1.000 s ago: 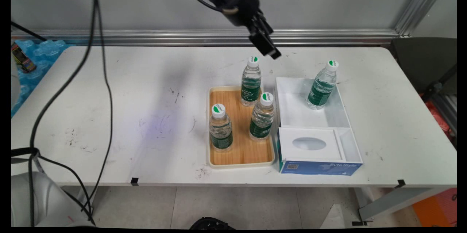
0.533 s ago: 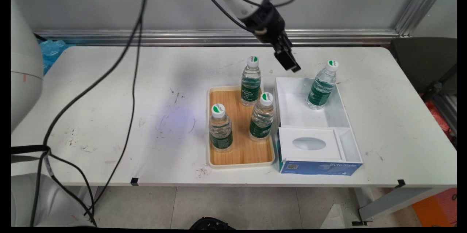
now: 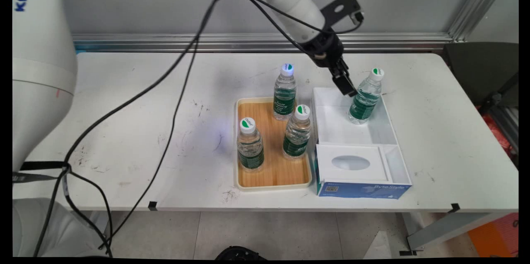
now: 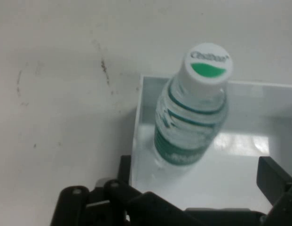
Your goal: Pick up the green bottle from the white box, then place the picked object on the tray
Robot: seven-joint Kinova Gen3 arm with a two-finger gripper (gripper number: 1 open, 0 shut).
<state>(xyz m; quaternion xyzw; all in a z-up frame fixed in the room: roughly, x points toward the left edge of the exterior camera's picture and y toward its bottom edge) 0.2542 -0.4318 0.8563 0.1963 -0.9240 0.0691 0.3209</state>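
The claw hangs with its jaws apart, apparently empty, just beside the bottle standing upright in the white box. Any sideways nudge from a finger could likely topple the bottle.

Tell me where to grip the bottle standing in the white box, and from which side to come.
Grip the bottle on its label band, just below the shoulder, likely from the tray side. It stands upright in the far right corner of the white box, with walls close behind and to the right, while the box floor lies bare on the left. The gripper is already there, fingers open.
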